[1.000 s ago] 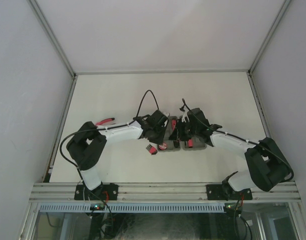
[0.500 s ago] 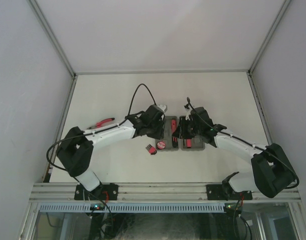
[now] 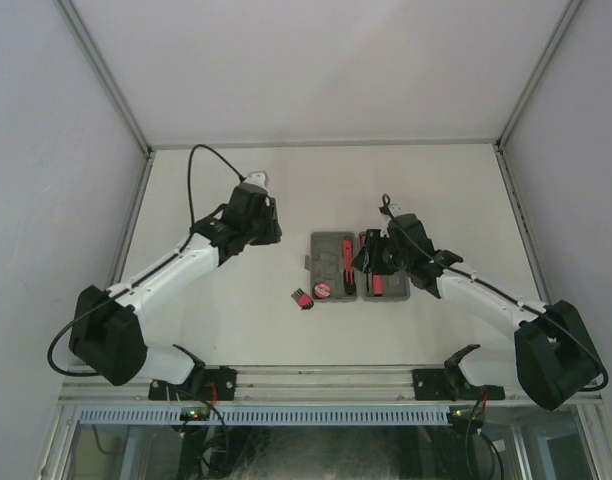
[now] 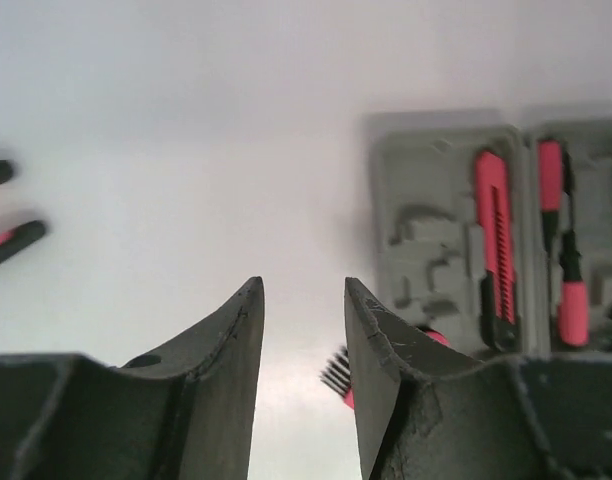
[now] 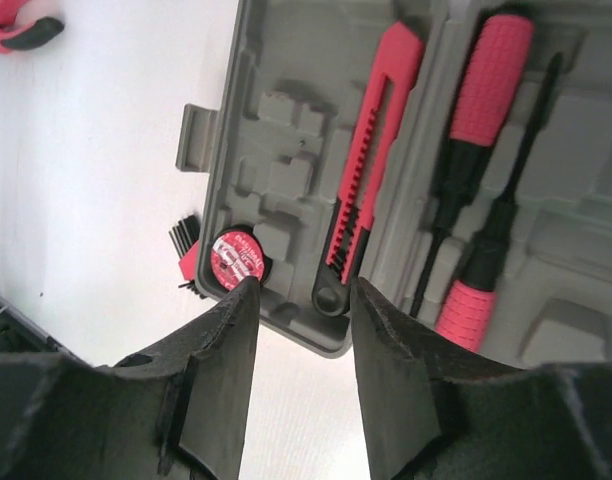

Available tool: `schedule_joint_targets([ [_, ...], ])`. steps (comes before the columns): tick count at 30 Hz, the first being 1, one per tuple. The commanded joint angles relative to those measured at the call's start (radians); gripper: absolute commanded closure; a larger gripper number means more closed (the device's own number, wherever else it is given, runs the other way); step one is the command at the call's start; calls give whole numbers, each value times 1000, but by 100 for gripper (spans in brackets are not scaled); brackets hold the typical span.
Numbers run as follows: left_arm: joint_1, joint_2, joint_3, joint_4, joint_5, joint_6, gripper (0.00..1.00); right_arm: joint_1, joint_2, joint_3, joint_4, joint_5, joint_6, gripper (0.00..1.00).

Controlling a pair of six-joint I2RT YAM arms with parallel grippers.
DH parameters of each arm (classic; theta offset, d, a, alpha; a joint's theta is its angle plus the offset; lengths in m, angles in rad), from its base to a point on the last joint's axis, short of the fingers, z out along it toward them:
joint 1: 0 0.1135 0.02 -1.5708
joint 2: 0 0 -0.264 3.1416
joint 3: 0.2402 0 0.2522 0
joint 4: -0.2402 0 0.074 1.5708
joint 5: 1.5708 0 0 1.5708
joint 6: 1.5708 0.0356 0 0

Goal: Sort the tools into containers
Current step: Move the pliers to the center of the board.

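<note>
we've got the grey plastic hinged tool case (image 3: 321,255) lying open on the white surface (image 3: 436,190), red-handled screwdrivers (image 5: 491,80) seated inside, left jaws open and empty well to its left, right jaws open and empty above its right half

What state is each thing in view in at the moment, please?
tool case: open, both halves lying flat.
utility knife: seated in the left half.
screwdrivers: two, lying in the right half.
small round tool: in a corner of the left half.
hex key set: on the table, outside the case.
pliers: on the table, away from the case.
left gripper: open, empty.
right gripper: open, empty, over the case.
</note>
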State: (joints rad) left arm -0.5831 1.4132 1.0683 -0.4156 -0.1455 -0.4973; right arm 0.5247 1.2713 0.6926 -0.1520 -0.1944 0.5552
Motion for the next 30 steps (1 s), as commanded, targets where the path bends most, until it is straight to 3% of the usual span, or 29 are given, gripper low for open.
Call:
schedule_joint_targets([
  [1,58,-101,-50,-12,-136,-18,56,-22,-88,-5,-9,98,-49,58],
  [6,80,-183,-87,-9,-282,-25,46,-81,-173,-8,-25,142,-71,53],
  [10,123,-215,-108,-12,-335,-53,44,-142,-234,-20,-24,144,-76,47],
  [18,246,-211,-153,-43,-322,-203,39,-195,-348,-77,14,197,-47,35],
  [24,361,-123,-180,-89,-279,-341,33,-208,-368,-101,6,212,-28,35],
  [30,402,-45,-170,-89,-289,-418,29,-214,-354,-116,7,181,-3,35],
])
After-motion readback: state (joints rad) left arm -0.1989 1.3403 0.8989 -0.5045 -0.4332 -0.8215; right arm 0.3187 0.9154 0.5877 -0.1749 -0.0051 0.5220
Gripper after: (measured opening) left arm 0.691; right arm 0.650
